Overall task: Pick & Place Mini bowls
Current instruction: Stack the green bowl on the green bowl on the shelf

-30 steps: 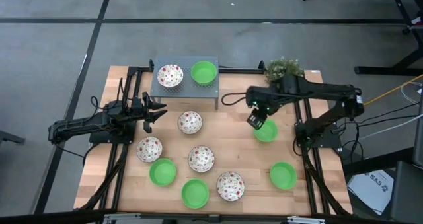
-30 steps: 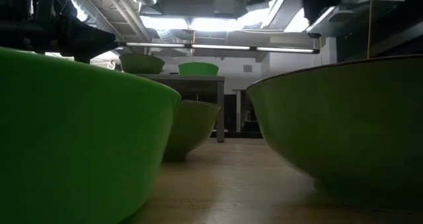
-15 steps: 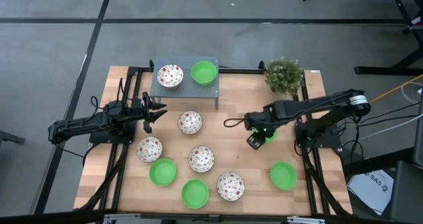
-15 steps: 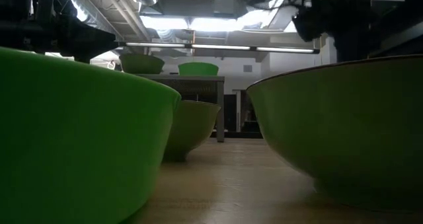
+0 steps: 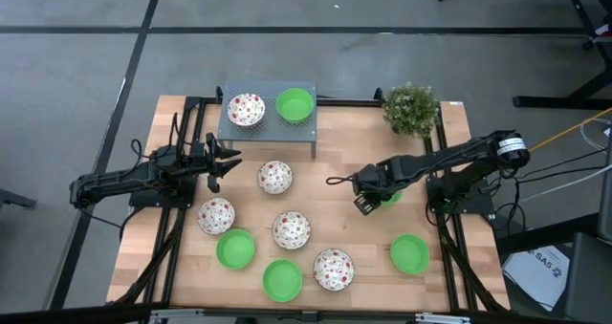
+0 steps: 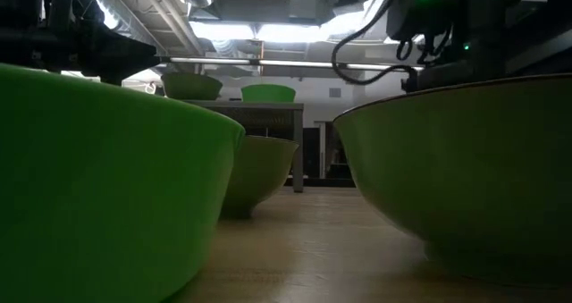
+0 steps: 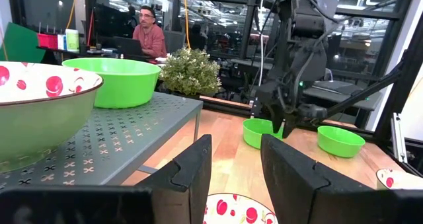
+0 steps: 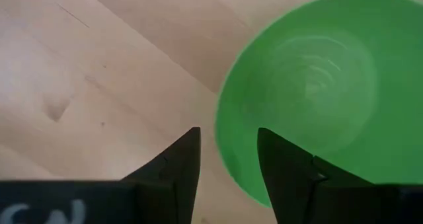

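Below, right pincer (image 8: 225,159), fingers spread, straddles a green bowl's (image 8: 310,85) rim on the tabletop (image 8: 99,72); left pincer (image 7: 234,168) waits, spread.

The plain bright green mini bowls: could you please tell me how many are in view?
5: one on the grey perforated shelf, one under the right gripper, and three near the wooden table's front edge.

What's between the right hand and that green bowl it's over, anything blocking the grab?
Nothing visible. The right hand hangs open directly above the near rim of the green bowl, one finger outside the rim over bare wood, the other over the bowl's inside. The potted plant stands well clear behind it.
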Action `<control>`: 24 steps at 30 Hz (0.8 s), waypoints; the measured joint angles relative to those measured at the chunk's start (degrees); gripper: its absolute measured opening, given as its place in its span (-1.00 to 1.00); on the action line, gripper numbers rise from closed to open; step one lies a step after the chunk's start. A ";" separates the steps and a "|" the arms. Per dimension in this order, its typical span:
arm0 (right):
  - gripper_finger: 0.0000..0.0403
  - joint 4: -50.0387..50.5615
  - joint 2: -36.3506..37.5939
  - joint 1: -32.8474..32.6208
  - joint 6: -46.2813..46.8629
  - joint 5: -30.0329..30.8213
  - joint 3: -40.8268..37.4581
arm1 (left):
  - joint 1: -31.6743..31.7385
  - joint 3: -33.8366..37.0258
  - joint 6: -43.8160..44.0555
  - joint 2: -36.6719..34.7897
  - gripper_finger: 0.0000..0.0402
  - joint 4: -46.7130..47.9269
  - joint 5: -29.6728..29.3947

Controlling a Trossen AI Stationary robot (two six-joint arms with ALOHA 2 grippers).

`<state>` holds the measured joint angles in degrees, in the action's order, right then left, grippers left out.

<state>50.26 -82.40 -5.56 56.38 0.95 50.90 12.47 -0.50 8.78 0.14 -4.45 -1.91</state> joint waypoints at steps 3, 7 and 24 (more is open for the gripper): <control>-0.26 -3.05 -1.41 0.00 -1.74 -0.04 -0.62 | 0.01 -0.01 0.02 0.00 -0.38 0.00 0.00; -0.26 -5.66 -3.47 0.00 -4.25 0.07 -0.64 | 0.02 -0.02 0.02 0.00 -0.38 -0.02 0.00; -0.94 -6.87 -5.47 1.38 -8.21 2.65 -0.05 | 0.02 0.00 0.00 0.00 -0.38 -0.02 0.00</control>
<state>43.39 -87.88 -4.18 48.17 3.59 50.85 12.49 -0.49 8.78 0.14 -4.47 -1.91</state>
